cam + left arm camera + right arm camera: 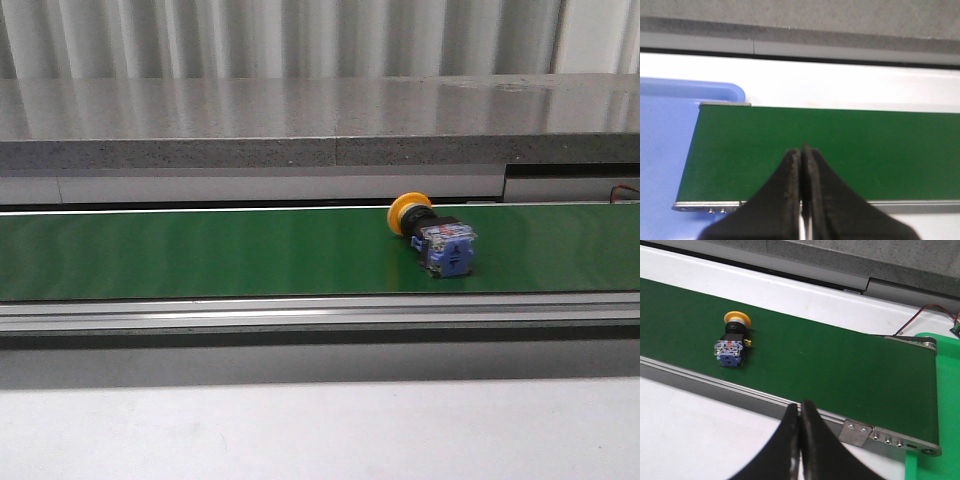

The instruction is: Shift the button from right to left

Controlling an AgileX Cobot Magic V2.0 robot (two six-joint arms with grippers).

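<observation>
The small push-button with a round yellow-orange cap, black collar and blue-and-clear rear block [435, 234] lies on its side on the long green conveyor belt [200, 250], right of the belt's middle. The black left pincer [801, 152] and black right pincer [800, 407] are both closed on nothing, each well apart from the button.

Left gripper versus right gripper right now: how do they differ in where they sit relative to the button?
The right gripper has the button in its view, lying on the green belt; the left gripper sees only bare belt. The right hangs near a green tray, the left near a blue tray. Both are shut and hold nothing.
</observation>
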